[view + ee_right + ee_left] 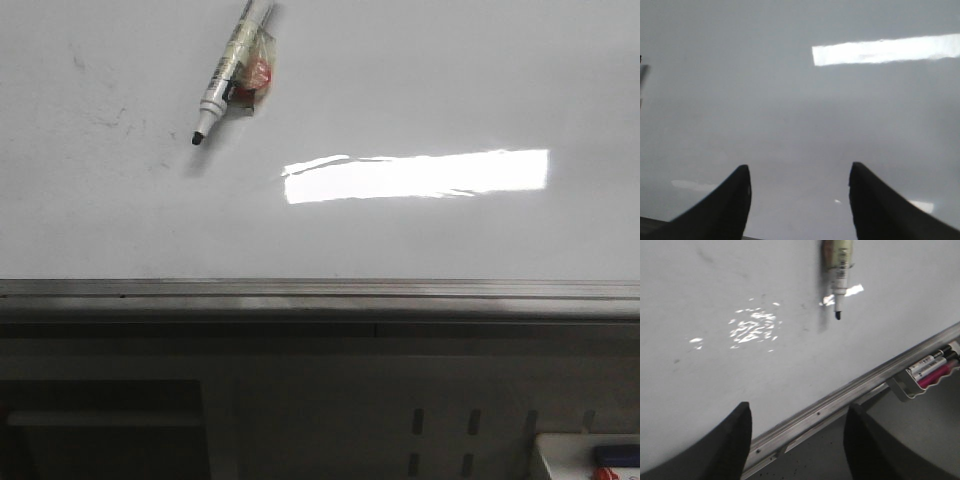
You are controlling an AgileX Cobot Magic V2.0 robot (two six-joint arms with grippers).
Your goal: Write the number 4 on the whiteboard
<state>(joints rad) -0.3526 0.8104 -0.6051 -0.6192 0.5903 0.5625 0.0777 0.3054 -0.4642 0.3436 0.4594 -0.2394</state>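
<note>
The whiteboard point(420, 80) fills the upper part of the front view, glossy white with faint grey smudges; the number 4 is out of view in all three views. An uncapped white marker point(228, 70) rests against the board at the upper left, its black tip toward the rail and a red-and-clear scrap beside its barrel. In the left wrist view the marker point(840, 275) lies well beyond my left gripper point(799, 407), which is open and empty over the board's lower edge. My right gripper point(799, 167) is open and empty in front of the bare whiteboard point(790, 100).
A grey metal rail point(320, 290) runs along the board's lower edge, also seen as the rail point(840, 400) between the left fingers. A small tray point(905, 390) holding several markers hangs below the rail at the right. A bright light reflection point(415, 175) crosses the board.
</note>
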